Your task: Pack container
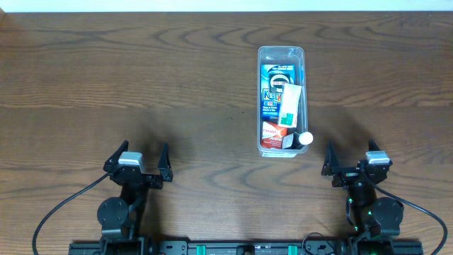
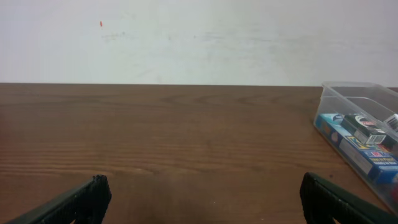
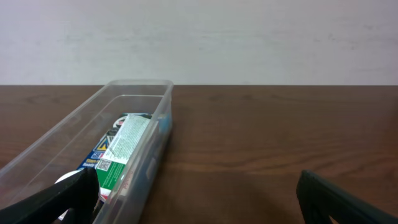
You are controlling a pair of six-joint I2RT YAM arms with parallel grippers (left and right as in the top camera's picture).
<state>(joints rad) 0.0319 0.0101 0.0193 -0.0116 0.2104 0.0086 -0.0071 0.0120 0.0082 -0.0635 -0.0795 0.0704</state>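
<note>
container (image 1: 282, 54) with packets (image 1: 276, 88) sits upper right; left tool (image 1: 143, 149) and right tool (image 1: 351, 150) gape wide, empty.

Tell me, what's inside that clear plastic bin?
The bin holds a blue packet, a red packet, a white-and-green box lying across them, and a small white round cap at one corner. Anything beneath the box and packets is covered.

The container (image 1: 281, 51) stands on the bench (image 1: 177, 85), holding a far packet (image 1: 274, 83), a near packet (image 1: 270, 136) and a small box (image 1: 289, 106) lying across both. The right claw (image 1: 354, 160) sits before its near-right corner, and the left claw (image 1: 139, 159) is well off to its left.
</note>
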